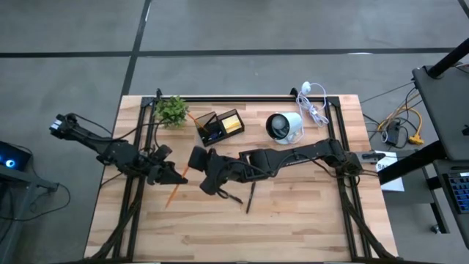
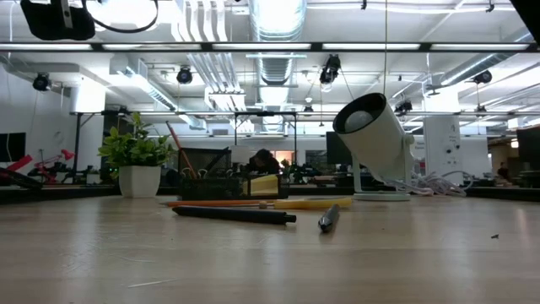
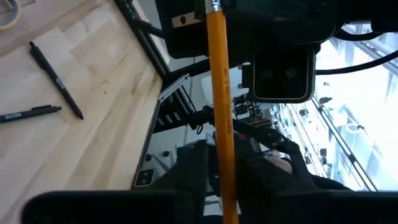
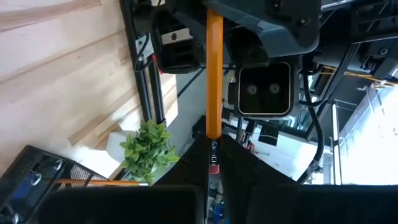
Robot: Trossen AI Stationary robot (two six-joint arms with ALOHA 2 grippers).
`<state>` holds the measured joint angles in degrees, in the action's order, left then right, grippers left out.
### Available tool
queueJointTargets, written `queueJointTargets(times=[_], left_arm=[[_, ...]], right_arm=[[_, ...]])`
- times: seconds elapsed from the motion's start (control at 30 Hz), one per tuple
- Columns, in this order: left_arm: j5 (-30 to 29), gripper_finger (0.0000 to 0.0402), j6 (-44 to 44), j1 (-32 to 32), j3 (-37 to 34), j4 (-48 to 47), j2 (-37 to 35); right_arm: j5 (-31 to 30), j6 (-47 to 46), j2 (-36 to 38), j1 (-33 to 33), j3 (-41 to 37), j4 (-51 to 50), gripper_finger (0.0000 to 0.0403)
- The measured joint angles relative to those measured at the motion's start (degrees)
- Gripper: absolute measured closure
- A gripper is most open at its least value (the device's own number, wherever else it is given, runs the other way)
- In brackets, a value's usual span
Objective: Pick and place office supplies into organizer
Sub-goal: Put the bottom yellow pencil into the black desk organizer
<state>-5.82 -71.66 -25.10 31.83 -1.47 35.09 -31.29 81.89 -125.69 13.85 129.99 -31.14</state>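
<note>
— Who has the pencil [image 3: 219, 112]?
— Both: the left end effector [image 1: 173, 176] clenches it mid-shaft and the right end effector [image 1: 198, 160] clenches the eraser end, above the desk [image 1: 293, 213].
— The organizer [image 1: 218, 127]?
— Just beyond, nearer the right arm.

Two slender, matte-black jointed arms are seen from above, the left arm [image 1: 110, 150] trailed by thin black cables and the right arm [image 1: 293, 156] built of rounded segments, while a boxy black wrist camera housing [image 4: 265, 90] (twin round lenses) is shown close up.
</note>
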Motion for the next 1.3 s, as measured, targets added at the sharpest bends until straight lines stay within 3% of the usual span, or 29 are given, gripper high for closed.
queueJointTargets(times=[0.13, 0.5, 0.8, 1.03, 1.13, 1.3], left_arm=[[0.2, 0.0390, 0.2, 0.0, 0.0, 0.0, 0.9], [2.1, 0.0395, 1.5, 0.2, 0.0, 0.2, 1.3], [2.5, 0.0395, 2.2, 0.2, 0.0, -0.1, -0.7], [2.3, 0.0395, 7.4, 0.5, 0.0, 0.2, -1.5], [1.2, 0.0395, 10.5, 1.0, 0.0, 0.2, -1.5], [0.9, 0.0395, 17.8, 1.4, 0.0, 2.2, -1.9]], right_arm=[[0.0, 1.0, 0.0, 0.1, 0.0, -0.1, 0.0390], [-0.1, 1.0, 0.0, 0.1, 0.0, 0.0, 0.0388], [-0.8, 0.6, 0.0, -1.1, 0.0, 0.9, 0.0336], [-10.0, 0.1, 0.0, -2.7, 0.0, 0.5, 0.0320], [-13.1, -3.3, 0.3, -3.7, 0.0, 0.3, 0.0319], [-8.3, -16.1, 3.3, -5.8, 0.0, -3.2, 0.0320]])
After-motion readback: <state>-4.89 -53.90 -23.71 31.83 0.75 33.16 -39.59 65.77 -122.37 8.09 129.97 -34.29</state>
